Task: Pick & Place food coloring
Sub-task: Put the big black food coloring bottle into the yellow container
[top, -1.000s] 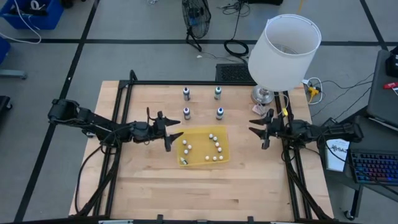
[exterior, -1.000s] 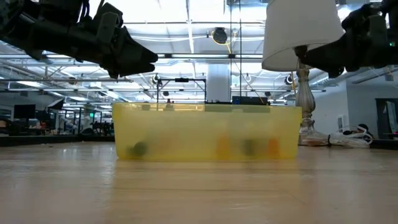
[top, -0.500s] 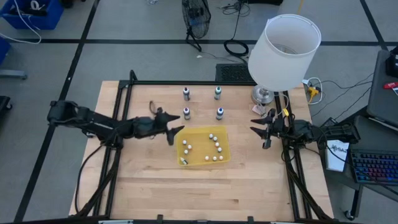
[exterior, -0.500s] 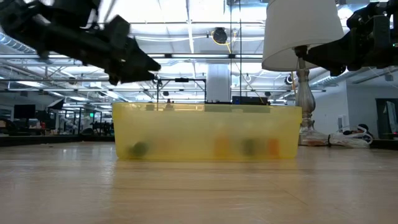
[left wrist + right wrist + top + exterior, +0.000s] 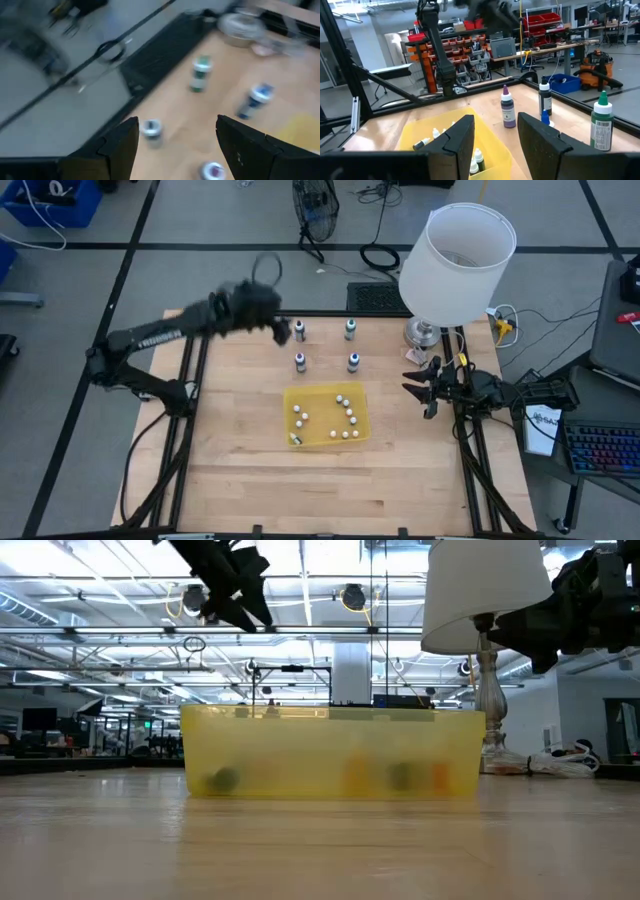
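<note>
High view puts the left end effector (image 5: 272,320) raised over the far left part of the tabletop (image 5: 240,470), just left of the far-left food coloring bottle (image 5: 299,331); its left wrist view shows the fingers (image 5: 120,145) spread apart and holding nothing. Four food coloring bottles stand upright in a square at the far middle of the tabletop: the far-left one, a near-left one (image 5: 299,362), a far-right one (image 5: 350,329) and a near-right one (image 5: 353,362). Just nearer sits a yellow bin (image 5: 326,442) with small pale-capped items inside. At the right edge, below a white lamp (image 5: 457,250), the right end effector (image 5: 416,389) hovers open and empty.
</note>
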